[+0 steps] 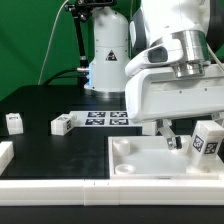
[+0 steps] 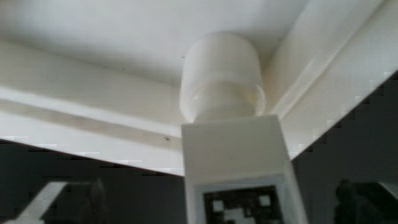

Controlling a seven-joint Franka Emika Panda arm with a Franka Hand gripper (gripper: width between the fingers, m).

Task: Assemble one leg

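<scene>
1. The small chunky white plastic block-shaped leg (image 1: 205,139) with a black-and-white tag stands upright in the corner socket of the large white square tray-like tabletop piece (image 1: 140,160), which lies at the desk's front edge in the exterior view.
2. In the wrist view the leg (image 2: 237,150) shows a rounded peg end going into the tray-like piece's corner (image 2: 107,60); how deep it sits I cannot tell.
3. The end effector (image 1: 167,133) hangs at the leg with its fingers spread and the leg between them, not gripped (the leg stands on its own).
4. My judgement: the leg is probably placed but not yet tightened. To do the step well, centre the fingers on the leg's flat faces, close firmly, and turn it without tilting, pressing gently downward.
5. Risk: an off-centre grip could tip the leg out of the socket or shift the tray-like piece.
6. Three more white tagged legs (image 1: 62,124) lie on the black desk (image 1: 40,105), near the marker board (image 1: 105,119).
</scene>
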